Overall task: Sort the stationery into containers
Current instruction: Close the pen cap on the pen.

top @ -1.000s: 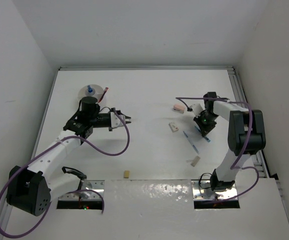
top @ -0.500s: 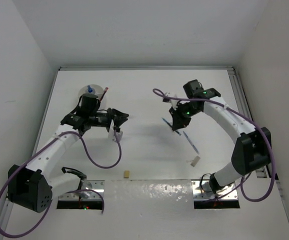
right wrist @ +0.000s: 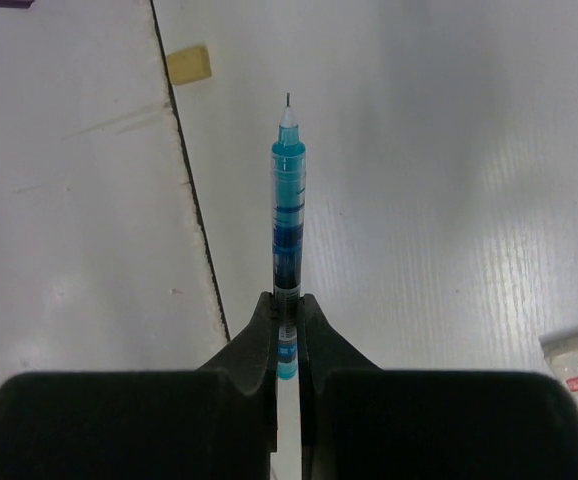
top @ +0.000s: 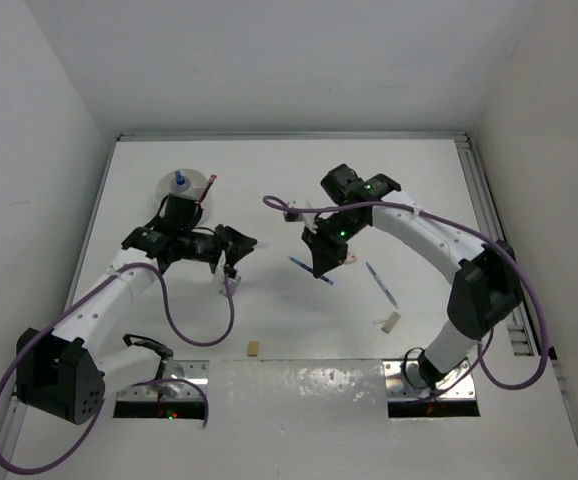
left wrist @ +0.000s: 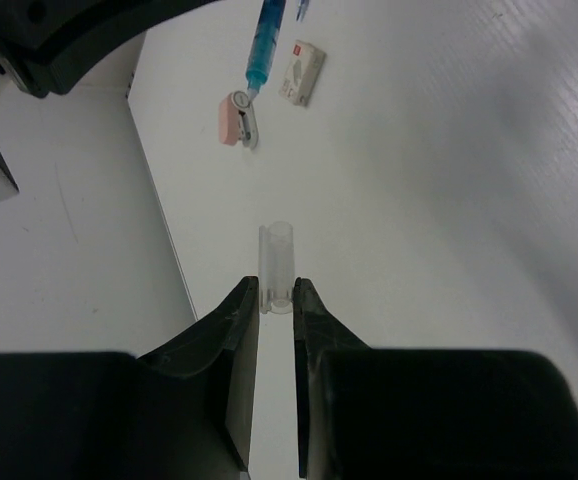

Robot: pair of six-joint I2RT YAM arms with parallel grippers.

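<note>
Tabletop (top: 299, 200), matte white, fills the overhead view between plain white walls (top: 269, 60), with a shinier plate (top: 299, 385) along the near edge. At far left sits the white bowl (top: 164, 186), a blue-capped bottle (top: 180, 180) in it and a red-and-blue pen (top: 209, 186) at its rim. Near the middle the left jaws face the right jaws, which carry a blue pen (top: 299, 264). A second blue pen (top: 381, 284), a pale block (top: 391, 322) and a tan block (top: 254, 348) lie loose. Purple cables (top: 204, 320) loop off both arms.

From the left wrist, the left jaws pinch a clear plastic tube (left wrist: 276, 262). Beyond it lie a pink eraser (left wrist: 231, 120) and a small white block (left wrist: 302, 72), with the carried pen's tip hanging over them.

From the right wrist, the right jaws are clamped on the blue pen (right wrist: 288, 215), its tip pointing away beside a dark seam (right wrist: 191, 190).
</note>
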